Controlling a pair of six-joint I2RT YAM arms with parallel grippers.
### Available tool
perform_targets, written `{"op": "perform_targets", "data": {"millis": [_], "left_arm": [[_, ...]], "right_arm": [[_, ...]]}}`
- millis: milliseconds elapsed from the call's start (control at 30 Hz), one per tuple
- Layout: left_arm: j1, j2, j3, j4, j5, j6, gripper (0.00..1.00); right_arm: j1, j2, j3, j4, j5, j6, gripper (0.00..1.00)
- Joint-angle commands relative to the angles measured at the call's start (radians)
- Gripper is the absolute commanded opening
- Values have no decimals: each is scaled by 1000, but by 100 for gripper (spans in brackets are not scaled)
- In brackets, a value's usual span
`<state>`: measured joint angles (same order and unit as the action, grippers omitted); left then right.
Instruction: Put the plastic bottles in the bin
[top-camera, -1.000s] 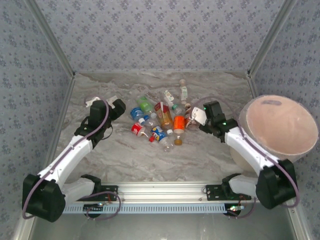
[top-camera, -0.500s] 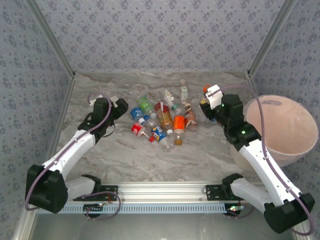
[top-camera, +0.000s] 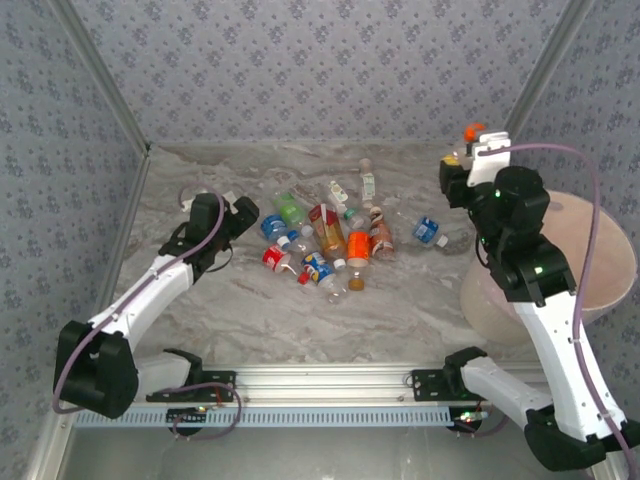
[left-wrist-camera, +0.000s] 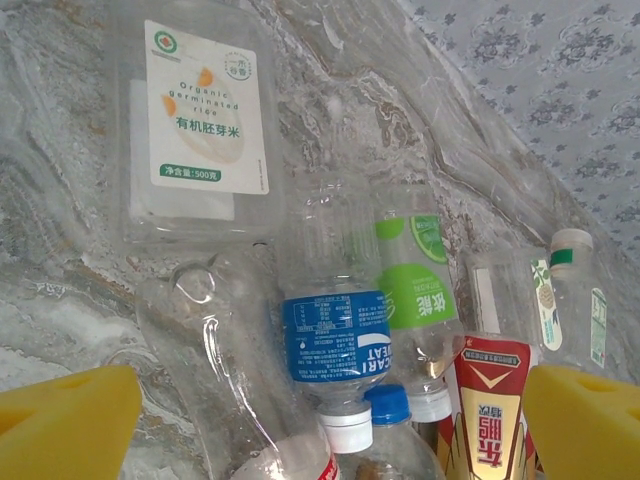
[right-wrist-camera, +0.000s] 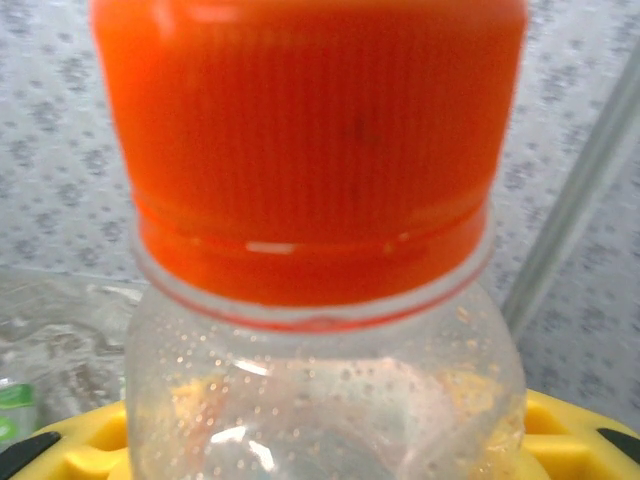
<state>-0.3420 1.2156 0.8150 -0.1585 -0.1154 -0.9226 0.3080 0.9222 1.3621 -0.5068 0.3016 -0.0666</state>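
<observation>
Right hand (top-camera: 468, 152) clamps an orange-capped bottle (right-wrist-camera: 315, 250) high beside the bin (top-camera: 605, 262) at the counter's (top-camera: 260, 310) right edge; left hand (left-wrist-camera: 320, 435) gapes wide by the bottle pile (top-camera: 330, 240).

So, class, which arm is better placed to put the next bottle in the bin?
Right: the right gripper, raised beside the bin, grips an orange-capped bottle. The left gripper is open at the pile, far from it.

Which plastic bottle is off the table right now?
The clear plastic bottle with the orange cap, clamped in the right gripper; the other bottles all lie on the marbled table.
</observation>
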Motion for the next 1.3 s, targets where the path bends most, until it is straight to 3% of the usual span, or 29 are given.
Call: {"op": "perform_targets", "data": {"millis": [0, 233, 433, 567, 900, 1267], "left_arm": [[5, 14, 52, -3, 19, -15, 98], [5, 24, 64, 1, 12, -38, 98], [5, 25, 68, -6, 11, -62, 98], [5, 30, 95, -23, 6, -65, 98], [6, 40, 123, -59, -4, -78, 98], [6, 56, 128, -76, 11, -87, 98]], "right_arm": [[-80, -27, 49, -136, 65, 61, 39], [-352, -43, 101, -266, -43, 138, 38], [-512, -16, 134, -370, 12, 125, 41], [-610, -26, 49, -369, 19, 163, 41], [-771, -85, -285, -101, 95, 196, 41], [-791, -69, -387, 5, 57, 203, 48]]}}
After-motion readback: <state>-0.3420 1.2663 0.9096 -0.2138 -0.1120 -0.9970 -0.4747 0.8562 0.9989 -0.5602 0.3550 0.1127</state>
